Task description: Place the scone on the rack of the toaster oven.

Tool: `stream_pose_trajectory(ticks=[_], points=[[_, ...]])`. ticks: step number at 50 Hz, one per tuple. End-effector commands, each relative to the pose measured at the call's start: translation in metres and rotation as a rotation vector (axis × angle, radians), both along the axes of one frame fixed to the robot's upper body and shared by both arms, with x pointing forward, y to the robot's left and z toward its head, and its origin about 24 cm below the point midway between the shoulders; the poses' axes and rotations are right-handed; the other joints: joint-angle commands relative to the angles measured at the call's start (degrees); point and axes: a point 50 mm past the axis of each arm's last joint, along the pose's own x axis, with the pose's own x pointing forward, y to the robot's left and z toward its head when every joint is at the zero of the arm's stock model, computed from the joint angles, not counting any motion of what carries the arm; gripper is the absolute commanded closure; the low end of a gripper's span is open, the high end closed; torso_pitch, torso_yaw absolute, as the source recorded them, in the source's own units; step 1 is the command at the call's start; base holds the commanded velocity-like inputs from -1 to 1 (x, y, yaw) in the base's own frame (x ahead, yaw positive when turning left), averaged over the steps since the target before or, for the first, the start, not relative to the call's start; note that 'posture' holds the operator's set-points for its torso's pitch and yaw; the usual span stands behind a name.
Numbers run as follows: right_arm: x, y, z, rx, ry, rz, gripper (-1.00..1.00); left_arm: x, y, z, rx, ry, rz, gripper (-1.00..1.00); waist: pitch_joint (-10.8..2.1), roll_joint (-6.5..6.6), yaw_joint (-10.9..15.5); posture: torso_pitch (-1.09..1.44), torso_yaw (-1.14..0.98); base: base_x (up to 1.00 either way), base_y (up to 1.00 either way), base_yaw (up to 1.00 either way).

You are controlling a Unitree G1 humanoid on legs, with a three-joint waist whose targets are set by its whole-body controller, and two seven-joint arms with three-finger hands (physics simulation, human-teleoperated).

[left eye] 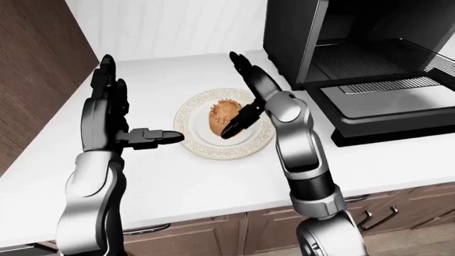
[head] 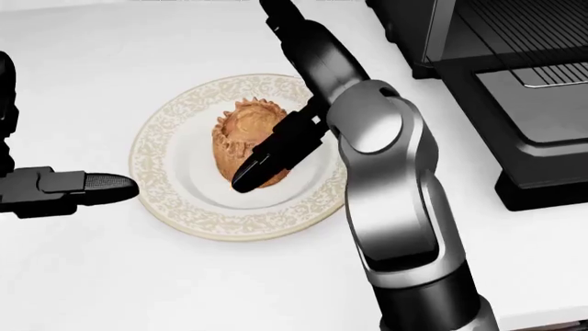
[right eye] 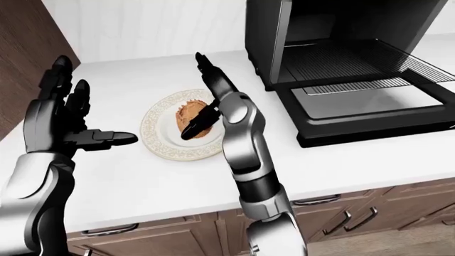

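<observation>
The right hand is spread open, one finger lying against the scone's right side, gripping nothing. The scone stands upright mid-plate. The left hand is open too, clear of the plate's left rim. Right of the plate, the toaster oven gapes, door down, rack bare, counter free between.

A white counter ran across the eye views, backed by a pale wall. A dark wood panel stood at the left, and brown cabinets with metal handles sat under the counter edge. Light was even and soft, with faint shadows.
</observation>
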Motion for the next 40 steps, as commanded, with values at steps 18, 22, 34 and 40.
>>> stream_pose_trajectory(ticks=[18, 22, 34, 40], points=[[-0.004, 0.006, 0.008, -0.017, -0.077, 0.028, -0.82, -0.006, 0.001, 0.012, 0.02, -0.082, 0.005, -1.0, -1.51, 0.53, -0.1, 0.0, 0.0, 0.0, 0.0, 0.0], [-0.003, 0.007, 0.009, -0.021, -0.077, 0.033, -0.73, -0.006, 0.0, 0.013, 0.021, -0.083, 0.003, -1.0, -1.51, 0.55, -0.1, 0.0, 0.0, 0.0, 0.0, 0.0], [-0.001, 0.011, 0.007, -0.027, -0.074, 0.049, -0.48, -0.005, 0.001, 0.013, 0.021, -0.082, 0.005, -1.0, -1.67, 0.51, 0.0, 0.0, 0.0, 0.0, 0.0, 0.0], [-0.001, 0.011, 0.003, -0.028, -0.067, 0.049, -0.46, -0.006, 0.002, 0.011, 0.02, -0.082, 0.006, -1.0, -1.69, 0.51, 0.0, 0.0, 0.0, 0.0, 0.0, 0.0]])
